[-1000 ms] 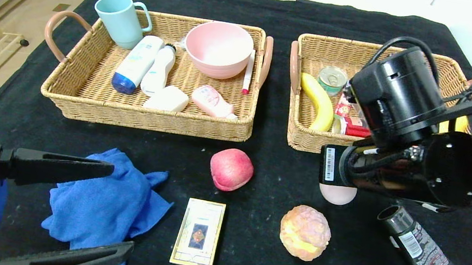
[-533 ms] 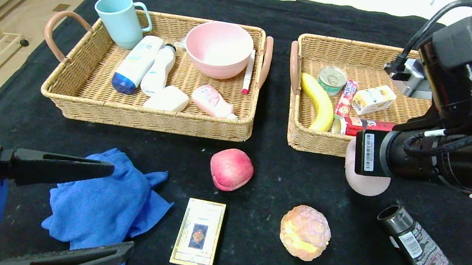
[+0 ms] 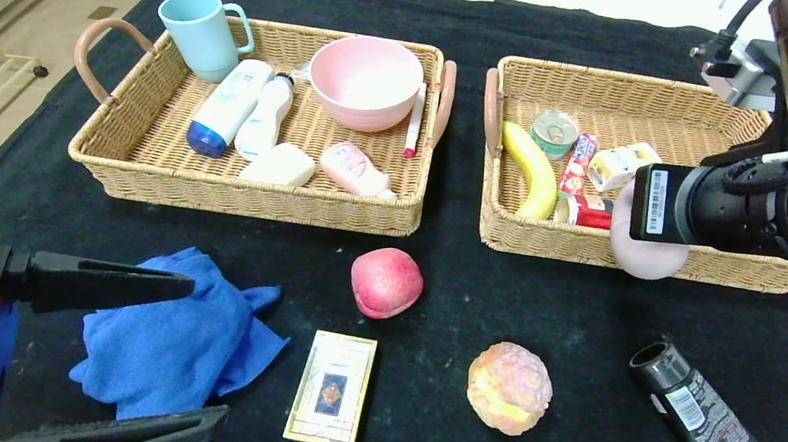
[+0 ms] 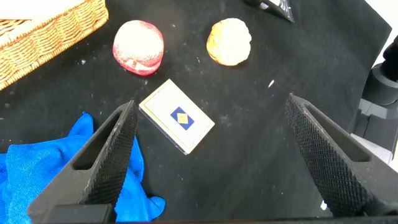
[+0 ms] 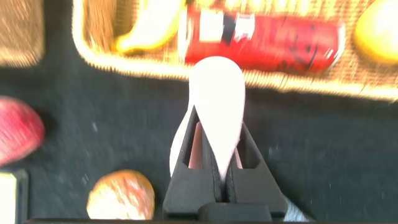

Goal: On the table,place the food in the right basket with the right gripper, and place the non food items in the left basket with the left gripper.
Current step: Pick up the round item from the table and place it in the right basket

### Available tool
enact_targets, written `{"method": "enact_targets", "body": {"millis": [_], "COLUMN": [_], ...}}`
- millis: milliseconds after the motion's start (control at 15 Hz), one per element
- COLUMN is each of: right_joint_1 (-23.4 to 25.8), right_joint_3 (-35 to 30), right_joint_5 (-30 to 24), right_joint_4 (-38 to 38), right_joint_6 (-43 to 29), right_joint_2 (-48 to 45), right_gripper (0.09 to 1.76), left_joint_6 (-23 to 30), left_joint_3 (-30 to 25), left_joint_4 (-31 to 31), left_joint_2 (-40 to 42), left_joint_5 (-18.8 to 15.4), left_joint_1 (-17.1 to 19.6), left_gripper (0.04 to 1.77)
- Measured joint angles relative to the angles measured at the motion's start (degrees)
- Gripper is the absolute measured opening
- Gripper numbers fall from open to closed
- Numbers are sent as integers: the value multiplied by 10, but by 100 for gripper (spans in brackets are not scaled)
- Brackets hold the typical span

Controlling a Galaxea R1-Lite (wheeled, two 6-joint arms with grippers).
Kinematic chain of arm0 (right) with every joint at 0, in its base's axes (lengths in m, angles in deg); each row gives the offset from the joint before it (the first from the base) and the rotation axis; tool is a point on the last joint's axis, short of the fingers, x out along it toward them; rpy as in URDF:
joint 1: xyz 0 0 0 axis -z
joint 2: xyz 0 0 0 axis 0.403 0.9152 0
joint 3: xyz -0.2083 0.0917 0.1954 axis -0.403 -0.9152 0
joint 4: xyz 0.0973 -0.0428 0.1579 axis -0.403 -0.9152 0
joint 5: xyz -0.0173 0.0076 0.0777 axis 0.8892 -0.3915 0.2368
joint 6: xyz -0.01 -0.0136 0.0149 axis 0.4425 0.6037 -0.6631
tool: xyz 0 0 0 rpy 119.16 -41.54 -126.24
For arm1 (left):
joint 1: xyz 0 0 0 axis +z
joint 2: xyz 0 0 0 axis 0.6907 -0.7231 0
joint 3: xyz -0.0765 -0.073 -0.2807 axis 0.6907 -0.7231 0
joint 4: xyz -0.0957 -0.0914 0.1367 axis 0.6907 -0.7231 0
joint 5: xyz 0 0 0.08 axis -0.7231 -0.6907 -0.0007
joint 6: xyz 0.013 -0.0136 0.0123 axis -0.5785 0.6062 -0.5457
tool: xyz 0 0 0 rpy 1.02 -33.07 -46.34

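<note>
Egg (image 3: 646,250), pale pink and smooth, sits pinched between the 2 black fingers of the right gripper (image 5: 216,163), hanging over the front wall of the right woven wicker basket (image 3: 545,241), not yet inside it. To finish this step well, carry it farther over the rim until it hangs clear above a bare patch of weave, away from the yellow banana (image 3: 531,169) and the red snack packet (image 5: 261,31), then lower it close to the basket floor before letting go, since a round thing dropped from height will roll or bounce. In the right wrist view its long axis runs straight out from the fingers toward the basket, rounded end leading; the other end is hidden between the pads, so which end is narrower is hard to say.

The left gripper (image 4: 208,158) hovers low at the near left with its jaws spread wide and empty, above the crumpled blue cloth (image 3: 173,336) and the cream playing-card box (image 3: 332,388).
</note>
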Motion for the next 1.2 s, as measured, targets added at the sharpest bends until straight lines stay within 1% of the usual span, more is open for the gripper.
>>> {"method": "enact_targets", "body": {"millis": [333,533,600,667,800,1067,1200], "right_joint_1": [2,6,9,14,20,29,33], "right_joint_3": [64,126,142,152,158,160,160], "right_joint_5": [1,1,0,0,-1,-2,-1], "right_joint_4": [2,5,14,42,82,137,148], "right_joint_6": [19,36,49,61,70,73,73], "right_joint_2": [30,65,79,92,114,143,152], "right_gripper": [16,16,16,16,16,16,16], "left_joint_6": [0,-4,-4,-5,-4,-5,-6], "left_joint_3": [-1,-2,-2,-1,0,1,1], "left_joint_4": [0,0,0,0,0,0,0], "left_joint_2": [-2,-2,-1,-1,0,3,4], "left_joint_5": [0,0,0,0,0,0,0], "left_joint_1": [-1,0,0,0,0,0,0], "left_gripper": [172,172,172,172,172,172,172]}}
